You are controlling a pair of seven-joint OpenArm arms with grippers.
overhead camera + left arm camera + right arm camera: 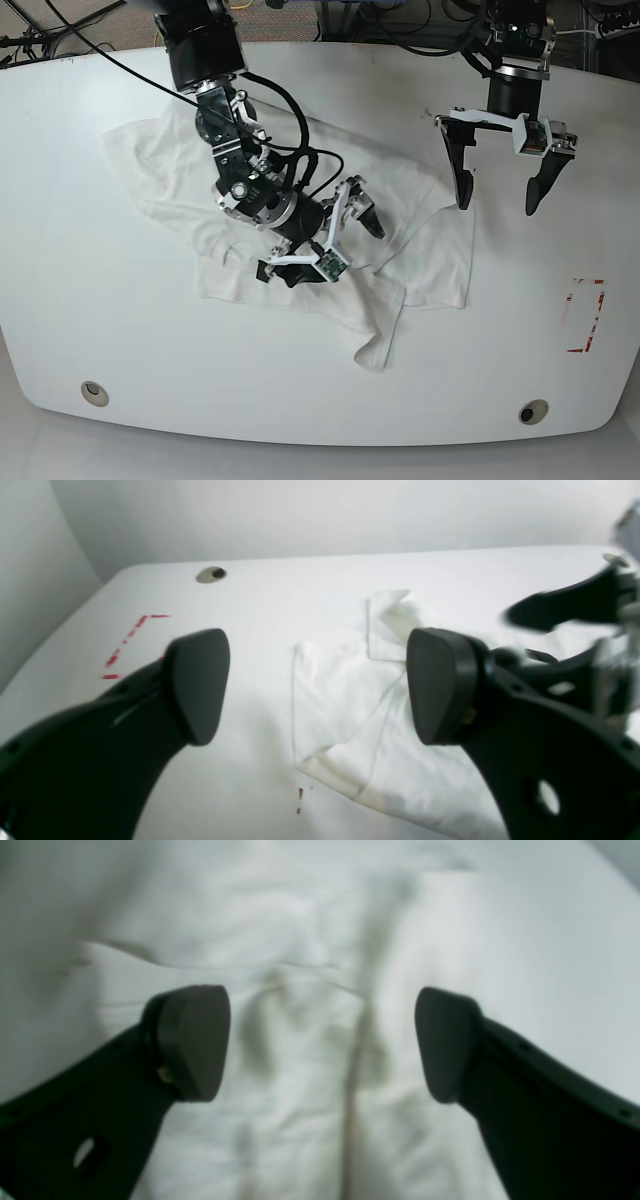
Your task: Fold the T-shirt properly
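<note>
Base view, left to right.

Far left: round hole [95, 393] in the near-left corner of the white table [130, 340]. White T-shirt [160, 170] starts just beyond it and runs across the left and middle of the table, loosely spread, not a neat rectangle. Creases all over; one flap [376, 345] sticks out toward the near edge, and a squarish section [440, 265] lies at its right end.

Right gripper [320, 238] is over the middle of the shirt, fingers apart. Right wrist view is blurry but shows white fabric between and beyond the two fingers, nothing visibly pinched. Can't tell if the fingertips touch the cloth.

Left gripper [500, 195] is at the right end of the shirt, fingers spread wide, nothing between them. Its left-hand finger in the base view is by the shirt's right edge, the other is out over bare table. Left wrist view agrees: wide gap, with table and part of the shirt seen through it.

Right of the shirt: red dashed marks [587, 315] on the table top, well apart from the cloth. Second round hole [534, 412] is in the near-right corner.
</note>
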